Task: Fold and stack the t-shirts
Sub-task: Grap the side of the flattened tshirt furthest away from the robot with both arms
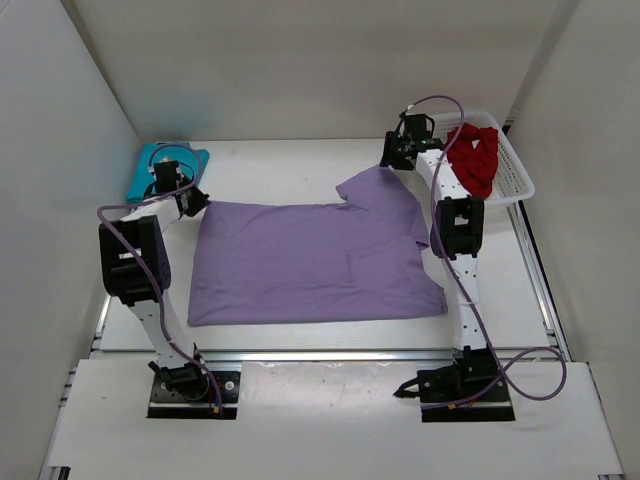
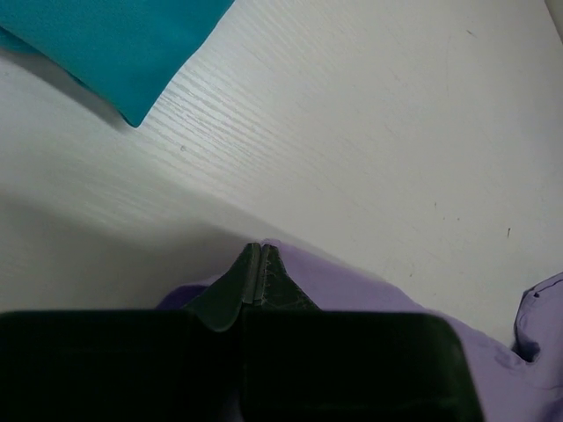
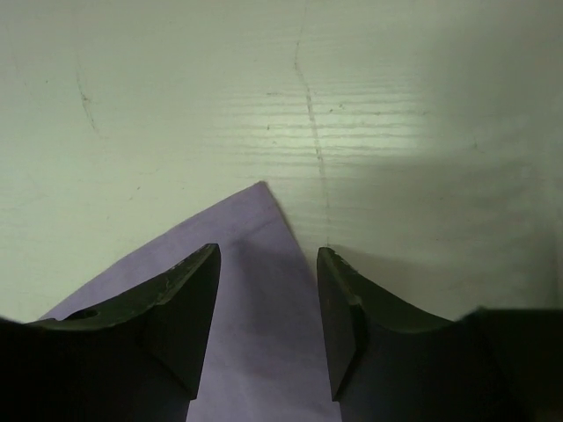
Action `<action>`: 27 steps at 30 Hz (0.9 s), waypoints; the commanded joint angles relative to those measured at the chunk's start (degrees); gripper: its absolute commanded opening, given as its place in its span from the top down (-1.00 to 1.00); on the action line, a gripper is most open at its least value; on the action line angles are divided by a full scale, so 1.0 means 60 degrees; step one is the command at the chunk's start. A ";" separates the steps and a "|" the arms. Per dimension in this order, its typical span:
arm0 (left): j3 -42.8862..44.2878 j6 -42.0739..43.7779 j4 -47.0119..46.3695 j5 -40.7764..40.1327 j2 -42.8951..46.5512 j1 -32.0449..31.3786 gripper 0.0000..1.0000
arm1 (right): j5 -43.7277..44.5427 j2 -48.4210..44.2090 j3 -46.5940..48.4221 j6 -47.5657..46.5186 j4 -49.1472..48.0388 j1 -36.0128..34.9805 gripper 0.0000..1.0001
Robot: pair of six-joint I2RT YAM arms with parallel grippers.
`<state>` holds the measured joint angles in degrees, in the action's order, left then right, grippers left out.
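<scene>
Lavender cloth t-shirt (image 1: pixel 310 265): spread flat mid-table between the arms for folding. Left gripper (image 2: pixel 261 255) pinched shut on its far-left corner, apparently pinning it taut; right gripper (image 3: pixel 268 255) jaws apart over the far sleeve tip, holding nothing. Teal folded t-shirt (image 1: pixel 150 165) lies far left, likely as stack base; crumpled red t-shirt (image 1: pixel 475 155) sits in white mesh basket (image 1: pixel 518 180).

3 t-shirts: 1 teal t-shirt (image 1: pixel 143 180), 1 lavender t-shirt (image 1: pixel 310 265), 1 red t-shirt (image 1: pixel 475 160); 1 white basket (image 1: pixel 520 170); 2 arms (image 1: pixel 135 265) (image 1: pixel 458 230).
</scene>
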<state>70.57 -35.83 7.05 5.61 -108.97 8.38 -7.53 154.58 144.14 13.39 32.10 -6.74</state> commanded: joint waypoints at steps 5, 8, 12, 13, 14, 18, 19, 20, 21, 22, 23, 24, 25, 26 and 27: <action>0.0632 -0.0063 0.0070 0.0413 -0.0208 0.0171 1.00 | -0.0297 0.0119 0.0425 0.0083 0.0042 0.0011 0.03; 0.0558 -0.0179 -0.0046 0.0515 -0.0164 0.0186 1.00 | -0.0546 0.0178 0.0367 0.0375 -0.0207 -0.0004 0.02; 0.0106 -0.0399 -0.0456 0.0750 0.0216 0.0243 1.00 | -0.0708 0.0397 0.0499 0.0887 -0.0296 0.0054 0.00; 0.0003 -0.0487 -0.0501 0.0866 0.0362 0.0229 1.00 | -0.0940 0.0384 0.0557 0.1077 -0.0296 0.0156 0.00; -0.0042 -0.0546 -0.0559 0.0925 0.0392 0.0185 1.00 | -0.1145 0.0485 0.0514 0.1224 -0.0223 0.0201 -0.02; -0.0393 -0.0648 -0.0851 0.0984 0.0802 0.0038 1.00 | -0.1849 0.0837 0.0805 0.2015 -0.0237 0.0362 0.01; -0.0510 -0.0692 -0.0867 0.1072 0.0875 -0.0048 1.00 | -0.1909 0.0881 0.0865 0.2075 -0.0194 0.0348 0.05; -0.0598 -0.0722 -0.0940 0.1159 0.0891 0.0009 1.00 | -0.1938 0.0867 0.0822 0.2104 -0.0280 0.0362 0.13; -0.0686 -0.0751 -0.1027 0.1233 0.0963 -0.0005 1.00 | -0.2025 0.0896 0.0821 0.2192 -0.0339 0.0348 0.26; -0.0774 -0.0751 -0.1028 0.1263 0.1037 0.0024 1.00 | -0.2084 0.0911 0.0792 0.2309 -0.0398 0.0376 0.33; -0.0804 -0.0766 -0.1057 0.1205 0.1081 0.0024 1.00 | -0.2157 0.0969 0.0806 0.2455 -0.0442 0.0420 0.44; -0.0862 -0.0809 -0.1058 0.1219 0.1081 0.0096 1.00 | -0.2303 0.0955 0.0807 0.2500 -0.0573 0.0406 0.50; -0.0862 -0.0781 -0.1087 0.1233 0.1110 0.0039 1.00 | -0.2305 0.1027 0.0865 0.2631 -0.0676 0.0377 0.54; -0.0862 -0.0781 -0.1029 0.1263 0.1067 0.0068 1.00 | -0.2290 0.1043 0.0967 0.2647 -0.0749 0.0333 0.62; -0.0877 -0.0781 -0.1057 0.1234 0.1125 0.0082 1.00 | -0.2188 0.1101 0.1040 0.2632 -0.0735 0.0318 0.76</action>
<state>65.93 -40.10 2.39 11.86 -105.84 8.73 -19.86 159.79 147.98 26.61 29.02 -4.73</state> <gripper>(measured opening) 0.013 0.158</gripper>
